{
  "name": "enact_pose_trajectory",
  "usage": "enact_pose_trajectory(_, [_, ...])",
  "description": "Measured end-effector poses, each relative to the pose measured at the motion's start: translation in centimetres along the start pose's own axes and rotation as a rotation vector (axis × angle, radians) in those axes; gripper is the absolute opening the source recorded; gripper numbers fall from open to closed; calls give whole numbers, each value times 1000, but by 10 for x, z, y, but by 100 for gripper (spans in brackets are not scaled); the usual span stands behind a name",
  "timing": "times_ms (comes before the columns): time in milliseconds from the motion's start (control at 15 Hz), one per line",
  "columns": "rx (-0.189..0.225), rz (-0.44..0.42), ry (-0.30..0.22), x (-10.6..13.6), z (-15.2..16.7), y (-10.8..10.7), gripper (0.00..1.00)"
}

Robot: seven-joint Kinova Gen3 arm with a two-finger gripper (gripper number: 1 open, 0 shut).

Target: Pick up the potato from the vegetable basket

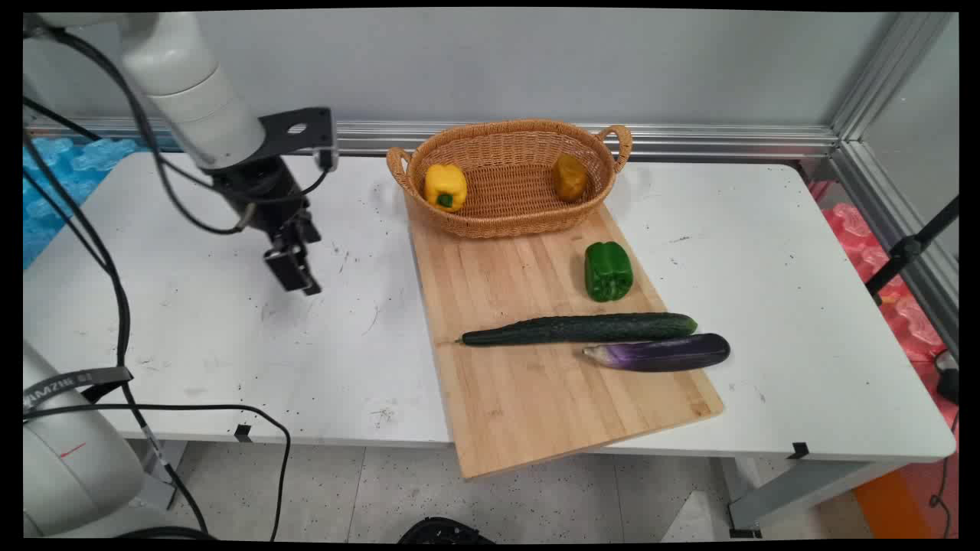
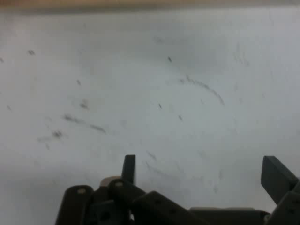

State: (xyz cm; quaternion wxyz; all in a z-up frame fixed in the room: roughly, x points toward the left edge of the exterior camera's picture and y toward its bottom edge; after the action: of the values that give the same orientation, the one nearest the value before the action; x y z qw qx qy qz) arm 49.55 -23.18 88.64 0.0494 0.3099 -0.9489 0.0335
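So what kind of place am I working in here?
Probably a robotics lab bench, not a kitchen: a scuffed white table fenced by aluminium framing, with a wooden cutting board and a woven wicker basket laid out.

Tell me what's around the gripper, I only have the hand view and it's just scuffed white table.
Observer: The gripper hangs over the bare left part of the table, holding nothing, fingers apart.
Operator: What is that tan strip at the top of my picture?
Observer: A wooden cutting board lies to the gripper's right, its near corner overhanging the table's front edge.
Operator: Anything on it?
Observer: A green pepper, a cucumber and an eggplant lie on it, the last two side by side.
Operator: And farther back?
Observer: A wicker basket sits on the board's far end, with a yellow pepper at one end and a darker yellow-brown item at the other.
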Motion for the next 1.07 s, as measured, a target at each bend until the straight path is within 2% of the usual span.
enact_pose_trajectory(400, [67, -31, 112, 55, -6, -31, 100])
enact_pose_trajectory(733, [136, -51, 258, 121, -16, -68, 100])
enact_pose_trajectory(1067, [162, -32, 383, 178, -7, -103, 100])
